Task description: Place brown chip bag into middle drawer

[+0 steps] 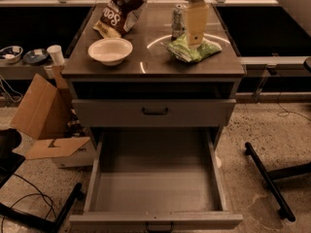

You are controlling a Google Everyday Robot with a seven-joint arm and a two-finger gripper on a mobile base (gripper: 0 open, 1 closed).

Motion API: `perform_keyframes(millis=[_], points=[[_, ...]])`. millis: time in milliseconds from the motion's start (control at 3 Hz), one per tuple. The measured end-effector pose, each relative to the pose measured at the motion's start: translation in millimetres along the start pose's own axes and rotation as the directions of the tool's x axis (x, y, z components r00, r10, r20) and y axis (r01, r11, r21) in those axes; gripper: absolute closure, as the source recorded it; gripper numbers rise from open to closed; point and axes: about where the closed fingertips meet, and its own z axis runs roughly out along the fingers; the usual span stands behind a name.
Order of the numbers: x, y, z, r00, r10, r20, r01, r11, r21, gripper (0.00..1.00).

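The brown chip bag (121, 11) lies at the back left of the cabinet top, dark brown with white lettering. The middle drawer (155, 188) is pulled out wide below, a deep grey box with a bare floor. My gripper (197, 25) hangs at the top of the camera view over the back right of the cabinet top. It is high above the green chip bag (192, 50), beside a can (178, 21) and well to the right of the brown chip bag.
A white bowl (110, 50) sits front left on the cabinet top (155, 67). A shut drawer front with a black handle (155, 111) is above the open drawer. A cardboard box (43, 115) stands at the left and a chair base (267, 174) at the right.
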Motion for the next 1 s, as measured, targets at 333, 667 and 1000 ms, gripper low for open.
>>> perform_keyframes(millis=[333, 667, 1000], points=[[-2, -34, 23, 0.996, -0.087, -0.009, 0.087, 0.9939, 0.069, 0.0], [-9, -85, 57, 0.975, -0.216, -0.048, 0.221, 0.9637, 0.15, 0.0], [-18, -120, 91, 0.952, -0.289, -0.097, 0.303, 0.9335, 0.192, 0.0]])
